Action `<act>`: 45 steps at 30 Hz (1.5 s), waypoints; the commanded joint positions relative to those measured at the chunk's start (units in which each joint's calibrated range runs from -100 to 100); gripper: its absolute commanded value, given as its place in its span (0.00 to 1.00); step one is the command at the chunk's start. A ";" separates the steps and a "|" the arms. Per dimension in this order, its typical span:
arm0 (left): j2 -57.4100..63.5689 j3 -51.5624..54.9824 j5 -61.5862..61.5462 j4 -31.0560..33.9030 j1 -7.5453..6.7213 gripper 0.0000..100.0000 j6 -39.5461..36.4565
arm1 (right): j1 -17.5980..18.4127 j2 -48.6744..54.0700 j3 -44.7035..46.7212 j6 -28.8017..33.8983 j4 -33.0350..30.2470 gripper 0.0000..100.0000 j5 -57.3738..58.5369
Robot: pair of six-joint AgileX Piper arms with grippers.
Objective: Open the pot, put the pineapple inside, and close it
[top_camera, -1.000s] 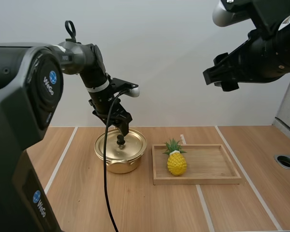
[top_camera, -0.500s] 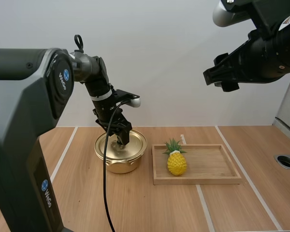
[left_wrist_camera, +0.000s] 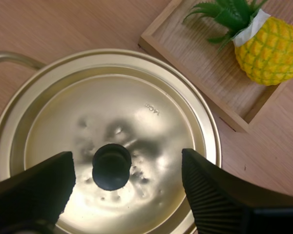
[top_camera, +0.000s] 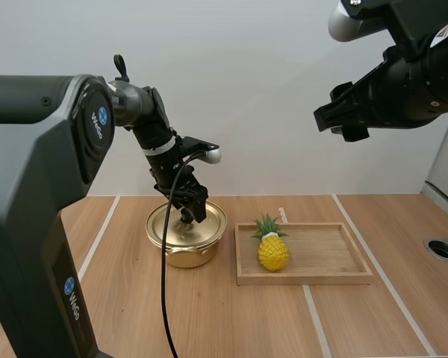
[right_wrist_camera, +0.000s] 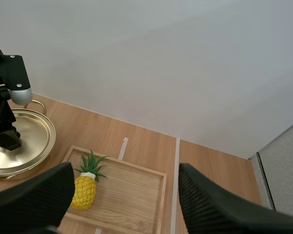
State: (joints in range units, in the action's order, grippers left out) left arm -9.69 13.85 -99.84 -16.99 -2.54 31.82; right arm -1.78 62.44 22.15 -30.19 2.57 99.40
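The left tool (left_wrist_camera: pixel 127 163) hangs released, fingers straddling the knob (left_wrist_camera: pixel 111 166) of the lid (left_wrist_camera: pixel 146 97), placed to grip it. The right tool (right_wrist_camera: pixel 126 170), also released, hovers high, off to the right of the pineapple (right_wrist_camera: pixel 85 187).

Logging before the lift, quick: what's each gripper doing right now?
Left gripper: open, fingers either side of the lid knob, not pinching it.
Right gripper: open, holding nothing.

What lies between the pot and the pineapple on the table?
Between the pot and the pineapple lie a narrow strip of the table and the left wall of the wooden tray. The high view and the left wrist view show this.
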 commanded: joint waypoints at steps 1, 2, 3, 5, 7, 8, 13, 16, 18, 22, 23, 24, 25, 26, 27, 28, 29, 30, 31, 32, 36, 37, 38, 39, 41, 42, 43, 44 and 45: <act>0.05 -0.48 -0.16 -0.48 -0.11 1.00 -0.09 | -0.20 0.51 -0.52 -0.06 -0.40 1.00 -0.91; 0.05 -0.48 -0.16 -0.48 -0.11 1.00 -0.09 | -0.20 0.51 -0.52 -0.06 -0.40 1.00 -0.91; 0.05 -0.48 -0.16 -0.48 -0.11 1.00 -0.09 | -0.20 0.51 -0.52 -0.06 -0.40 1.00 -0.91; 0.05 -0.48 -0.16 -0.48 -0.11 1.00 -0.09 | -0.20 0.51 -0.52 -0.06 -0.40 1.00 -0.91; 0.05 -0.48 -0.16 -0.48 -0.11 1.00 -0.49 | -0.20 0.51 -0.52 -0.06 -0.40 1.00 -0.75; 0.05 -0.48 -0.16 -0.48 -0.11 1.00 -0.49 | -0.20 0.51 -0.52 -0.06 -0.40 1.00 -0.57; -0.61 -0.48 -0.16 -0.48 -0.11 1.00 -0.90 | -0.20 0.51 -0.52 -0.06 -0.40 1.00 -0.01; -2.22 -0.48 -0.16 -0.34 -0.11 1.00 -2.00 | -0.20 0.51 -0.52 -0.27 -0.40 1.00 0.60; -3.09 -0.48 -0.16 -0.34 -0.11 1.00 -2.00 | -0.20 0.51 -0.52 -0.29 -0.40 1.00 0.60; -3.20 -0.62 -0.16 -0.34 -0.11 1.00 -2.00 | -0.20 0.51 -0.52 -0.29 -0.40 1.00 0.60; -3.20 -0.77 -0.16 -0.34 -0.11 1.00 -2.00 | -0.20 0.51 -0.52 -0.29 -0.40 1.00 0.60; -3.20 -0.77 -0.16 -0.34 -0.11 1.00 -2.00 | -0.20 0.51 -0.52 -0.29 -0.40 1.00 0.60; -3.20 -0.77 -0.16 -0.34 -0.11 0.90 -2.00 | -0.20 0.51 -0.52 -0.39 -0.40 1.00 0.60; -3.20 -0.77 -0.16 -0.34 -0.11 0.79 -2.00 | -0.20 0.51 -0.52 -0.39 -0.40 1.00 0.60; -3.20 -0.77 -0.16 -0.34 -0.11 0.63 -2.00 | -0.20 0.51 -0.52 -0.39 -0.40 1.00 0.60; -3.20 -0.77 -0.16 -0.23 -0.11 0.45 -2.03 | -0.20 0.51 -0.52 -0.39 -0.40 1.00 0.60; -3.20 -0.77 -0.16 -0.25 -0.11 0.26 -2.03 | -0.20 0.51 -0.52 -0.39 -0.40 1.00 0.60; -3.20 -0.77 -0.16 -0.11 -0.11 0.06 -2.12 | -0.20 0.51 -0.52 -0.39 -0.40 1.00 0.60; -3.20 -0.77 -0.16 0.04 -0.11 0.00 -2.14 | -0.20 0.51 -0.52 -0.39 -0.40 1.00 0.60; -3.20 -0.77 -0.16 0.13 -0.11 0.00 -2.31 | -0.20 0.51 -0.52 -0.39 -0.40 1.00 0.60; -2.94 -1.05 -0.16 0.46 -0.11 0.00 -2.31 | -0.20 0.51 -0.52 -1.32 -0.40 1.00 0.60; -2.81 -1.48 -0.16 0.46 -0.11 0.00 -2.40 | -0.20 0.51 -0.52 -1.32 -0.40 1.00 0.60; -2.81 -1.94 -0.16 0.46 -0.11 0.00 -2.56 | -0.20 0.51 -0.52 -1.32 -0.40 1.00 0.60; -2.57 -2.73 -0.16 0.46 -0.11 0.00 -2.84 | -0.20 0.51 -0.52 -1.32 -0.40 1.00 0.60; -1.82 -4.93 -0.16 0.46 -0.11 0.00 -3.45 | -0.20 0.51 -0.52 -1.43 -0.40 1.00 0.60; -1.09 -6.10 -0.16 0.58 -0.11 0.00 -4.18 | -0.20 0.51 -0.52 -1.43 -0.40 1.00 0.60; -0.13 -7.37 -0.16 0.58 -0.11 0.00 -4.62 | -0.20 0.51 -0.52 -1.43 -0.40 1.00 0.60; 0.79 -8.47 -0.16 0.58 -0.11 0.00 -4.73 | -0.20 0.51 -0.52 -1.43 -0.40 1.00 0.60; 1.94 -10.00 -0.16 0.58 -0.11 0.00 -4.73 | -0.20 0.51 -0.52 -1.43 -0.40 1.00 0.60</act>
State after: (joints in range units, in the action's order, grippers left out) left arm -10.96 6.83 -100.00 -16.15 -2.54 27.99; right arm -1.78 62.44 22.15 -31.13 2.57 100.00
